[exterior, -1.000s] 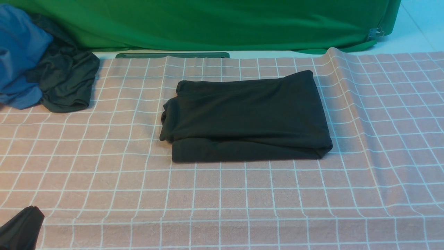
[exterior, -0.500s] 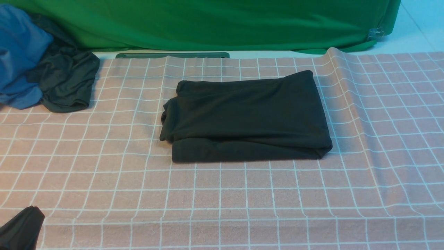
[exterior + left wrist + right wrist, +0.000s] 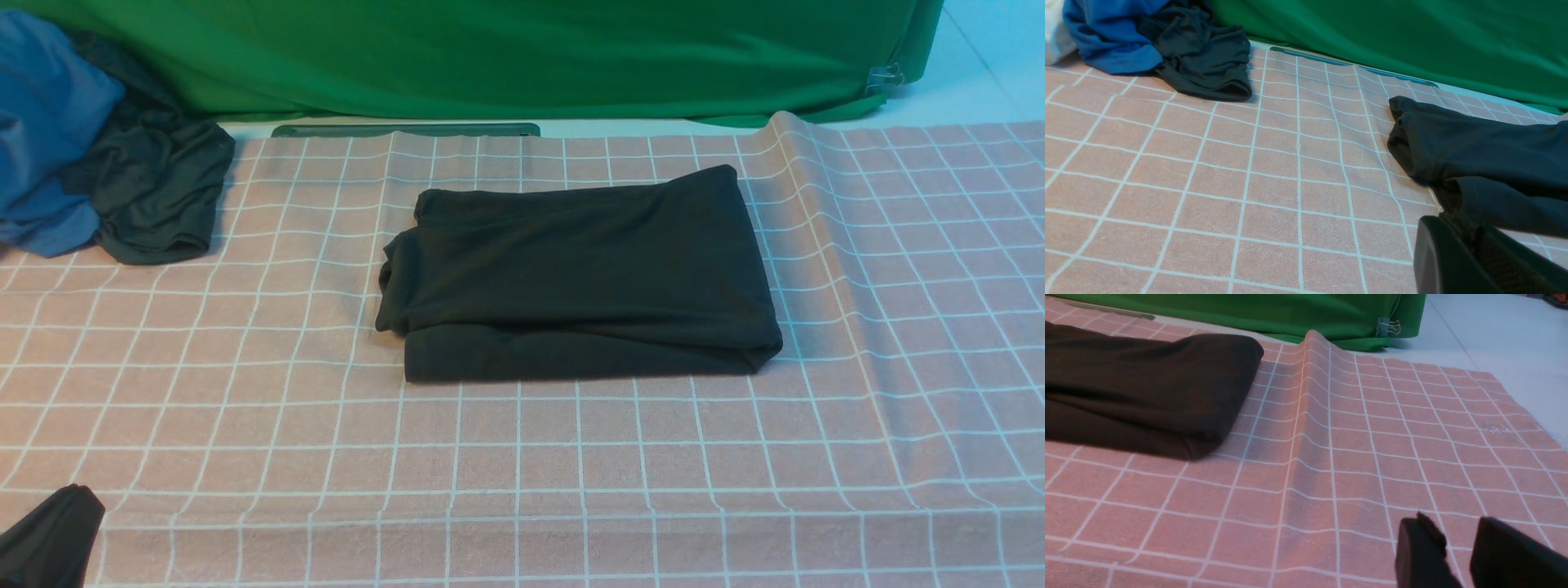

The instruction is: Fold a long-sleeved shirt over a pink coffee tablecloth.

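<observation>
The black long-sleeved shirt (image 3: 580, 278) lies folded into a flat rectangle in the middle of the pink coffee tablecloth (image 3: 571, 457); its chest print is hidden. My left gripper (image 3: 51, 531) sits low at the near left corner, well away from the shirt. In the left wrist view its fingers (image 3: 1453, 224) are pressed together with nothing between them, and the shirt's folded edge (image 3: 1486, 163) lies just beyond. My right gripper (image 3: 1457, 535) is out of the front view; it stands open over bare tablecloth (image 3: 1372, 437), with the shirt (image 3: 1139, 388) off to one side.
A blue garment (image 3: 45, 131) and a dark grey-green garment (image 3: 159, 192) are heaped at the far left. A green cloth (image 3: 522, 57) hangs along the back, pinned with a binder clip (image 3: 884, 77). A raised ridge (image 3: 804, 204) runs through the tablecloth right of the shirt.
</observation>
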